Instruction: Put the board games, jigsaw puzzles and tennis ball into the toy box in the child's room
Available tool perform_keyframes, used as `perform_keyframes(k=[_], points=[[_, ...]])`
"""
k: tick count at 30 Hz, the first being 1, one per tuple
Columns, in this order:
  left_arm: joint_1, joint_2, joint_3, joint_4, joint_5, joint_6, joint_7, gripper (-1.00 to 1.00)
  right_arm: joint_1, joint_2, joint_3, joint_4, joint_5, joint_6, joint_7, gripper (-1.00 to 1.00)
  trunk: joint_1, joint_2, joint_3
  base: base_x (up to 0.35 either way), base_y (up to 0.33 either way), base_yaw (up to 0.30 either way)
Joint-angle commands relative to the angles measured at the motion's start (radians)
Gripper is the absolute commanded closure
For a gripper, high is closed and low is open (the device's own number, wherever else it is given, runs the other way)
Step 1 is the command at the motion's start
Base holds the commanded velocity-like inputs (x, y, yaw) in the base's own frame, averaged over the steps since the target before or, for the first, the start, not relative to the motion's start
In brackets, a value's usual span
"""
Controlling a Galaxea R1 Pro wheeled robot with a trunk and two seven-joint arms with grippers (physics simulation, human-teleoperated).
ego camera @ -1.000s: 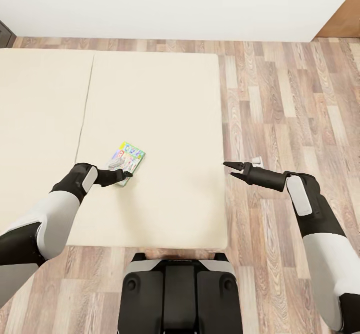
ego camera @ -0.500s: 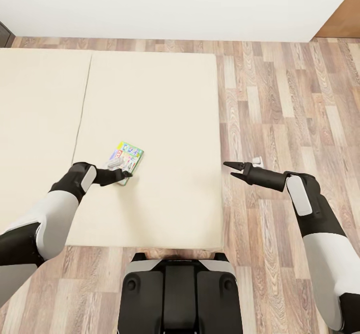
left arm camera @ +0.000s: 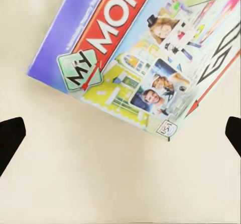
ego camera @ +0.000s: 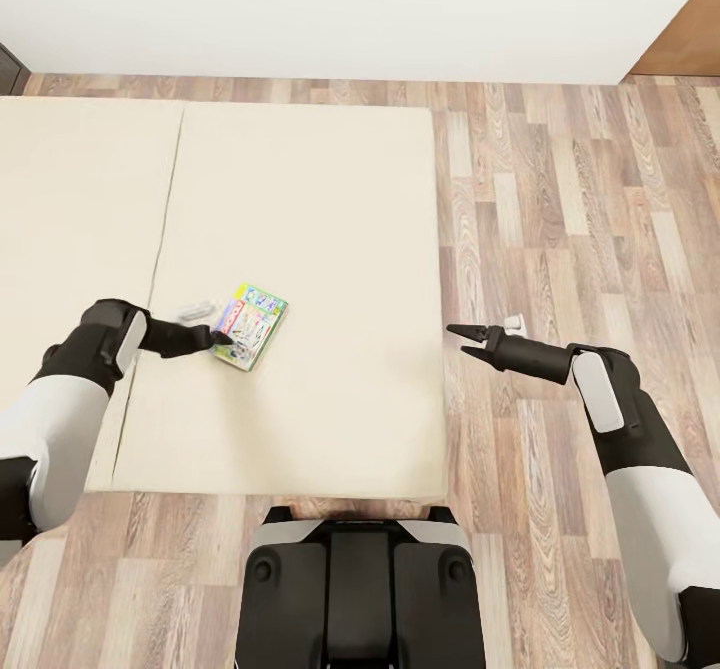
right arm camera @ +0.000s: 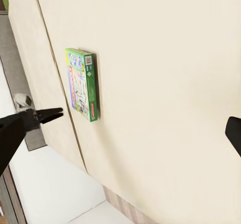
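While our left hand point(ego camera: 218, 339) sits at the near-left edge of the board game point(ego camera: 251, 324), its fingers are spread wide: in the left wrist view the two dark fingertips point(left arm camera: 10, 141) stand far apart with the box's printed cover point(left arm camera: 145, 58) ahead of them and nothing between. The box lies flat on the bed point(ego camera: 330, 209), near the seam. We judge the step in hand to be picking up this game; next we need to slide the fingers around its thin edge and close. Further right, our right hand point(ego camera: 463, 340) hangs over the floor point(ego camera: 580, 199) just past the bed's edge, fingers parted, holding nothing.
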Motion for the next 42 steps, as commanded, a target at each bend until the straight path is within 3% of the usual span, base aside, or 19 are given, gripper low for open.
perform_keyframes(k=[1, 5, 10, 15, 18, 25, 33, 42], points=[[-0.001, 0.009, 0.001, -0.006, -0.002, 0.009, -0.023, -1.00, -0.001, 0.000, -0.002, 0.000, 0.007, 0.005, 0.007, -1.00, 0.001, -0.001, -0.001, 0.000, 0.000, 0.000], [-0.005, 0.037, -0.007, -0.021, -0.005, 0.018, -0.086, -1.00, -0.001, 0.001, -0.002, 0.001, 0.007, 0.005, 0.006, -1.00, 0.001, -0.001, -0.001, 0.000, 0.000, 0.000], [-0.007, 0.043, -0.006, -0.025, -0.006, 0.012, -0.097, -1.00, -0.001, 0.001, -0.001, 0.001, 0.007, 0.005, 0.005, -1.00, 0.001, -0.001, -0.001, 0.000, 0.000, 0.000], [-0.007, 0.039, -0.003, -0.025, -0.006, -0.027, -0.076, -1.00, -0.001, 0.000, -0.001, 0.002, 0.007, 0.005, 0.005, -1.00, 0.001, -0.001, -0.001, 0.000, 0.000, 0.000], [-0.008, 0.032, -0.001, -0.022, -0.002, -0.071, -0.024, -1.00, -0.001, 0.000, 0.000, 0.001, 0.007, 0.005, 0.006, -1.00, 0.001, -0.001, -0.001, 0.000, 0.000, 0.000], [-0.008, -0.031, 0.001, -0.010, 0.008, -0.114, 0.152, -1.00, -0.001, -0.001, -0.001, -0.001, 0.008, 0.005, 0.006, -1.00, 0.001, -0.001, -0.001, 0.000, 0.000, 0.000], [-0.020, -0.102, -0.001, 0.034, 0.008, -0.141, 0.194, -1.00, -0.001, -0.001, -0.001, -0.006, 0.009, 0.005, 0.007, -1.00, 0.001, -0.001, -0.001, 0.000, 0.000, 0.000], [-0.037, -0.146, -0.001, 0.053, 0.007, -0.156, 0.200, -1.00, -0.001, -0.018, -0.001, -0.007, 0.004, 0.005, 0.009, -1.00, 0.001, -0.001, -0.001, 0.000, 0.000, 0.000]])
